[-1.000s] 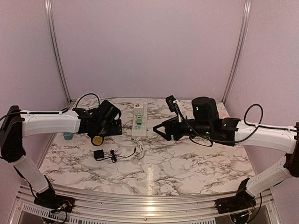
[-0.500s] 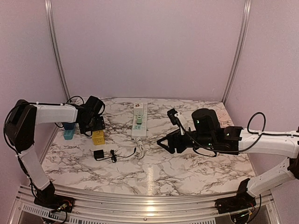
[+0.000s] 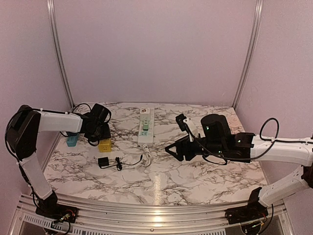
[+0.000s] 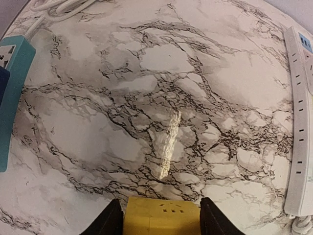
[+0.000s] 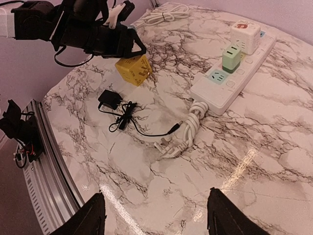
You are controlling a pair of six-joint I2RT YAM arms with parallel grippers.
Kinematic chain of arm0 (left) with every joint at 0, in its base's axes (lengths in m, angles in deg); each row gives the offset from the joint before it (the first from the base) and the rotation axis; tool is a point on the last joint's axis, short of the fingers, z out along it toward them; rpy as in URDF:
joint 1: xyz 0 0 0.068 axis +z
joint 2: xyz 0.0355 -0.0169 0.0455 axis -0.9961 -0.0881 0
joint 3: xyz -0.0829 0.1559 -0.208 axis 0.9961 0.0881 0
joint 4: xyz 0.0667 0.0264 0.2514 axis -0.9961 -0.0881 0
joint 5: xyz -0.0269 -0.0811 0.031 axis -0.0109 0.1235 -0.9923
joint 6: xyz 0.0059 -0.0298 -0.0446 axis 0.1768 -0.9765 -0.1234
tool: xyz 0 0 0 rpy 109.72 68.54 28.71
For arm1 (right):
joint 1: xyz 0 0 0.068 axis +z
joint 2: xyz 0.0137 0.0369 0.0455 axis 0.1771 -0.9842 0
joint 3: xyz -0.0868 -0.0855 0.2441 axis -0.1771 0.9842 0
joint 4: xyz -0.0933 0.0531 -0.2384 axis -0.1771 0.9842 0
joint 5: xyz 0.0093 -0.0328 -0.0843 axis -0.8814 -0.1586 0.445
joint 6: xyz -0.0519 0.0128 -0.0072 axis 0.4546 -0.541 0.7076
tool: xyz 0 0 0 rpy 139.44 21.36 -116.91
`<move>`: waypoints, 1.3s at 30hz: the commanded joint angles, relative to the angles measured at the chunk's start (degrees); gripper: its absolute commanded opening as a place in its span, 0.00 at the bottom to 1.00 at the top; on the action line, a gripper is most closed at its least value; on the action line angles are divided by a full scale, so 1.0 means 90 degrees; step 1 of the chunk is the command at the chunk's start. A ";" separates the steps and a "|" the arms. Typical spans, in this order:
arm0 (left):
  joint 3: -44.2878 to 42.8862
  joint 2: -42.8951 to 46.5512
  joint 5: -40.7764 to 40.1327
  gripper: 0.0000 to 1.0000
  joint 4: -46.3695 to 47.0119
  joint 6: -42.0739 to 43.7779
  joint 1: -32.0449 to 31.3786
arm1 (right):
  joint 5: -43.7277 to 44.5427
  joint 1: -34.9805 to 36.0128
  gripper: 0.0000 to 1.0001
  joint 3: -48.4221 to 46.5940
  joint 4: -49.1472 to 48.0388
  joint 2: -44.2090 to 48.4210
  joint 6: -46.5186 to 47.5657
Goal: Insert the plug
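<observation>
- Left gripper (image 4: 160,204) grasps the yellow cube socket (image 4: 162,219) on the marble table (image 4: 146,98).
- Right gripper (image 5: 155,210) hovers released and empty, near the white power strip (image 5: 230,76).

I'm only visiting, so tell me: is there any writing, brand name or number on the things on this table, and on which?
No text can be read anywhere in these views.
White cube adapter: a red mark on top, too blurred to read.
White power strip: no lettering can be made out at this size.
Yellow socket cube: only socket slots show, no writing.
</observation>
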 commanded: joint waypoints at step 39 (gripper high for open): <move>-0.0272 0.0766 -0.0346 0.89 -0.0604 0.0012 -0.2293 | 0.0246 0.0072 0.70 -0.0403 0.0334 0.0003 0.0254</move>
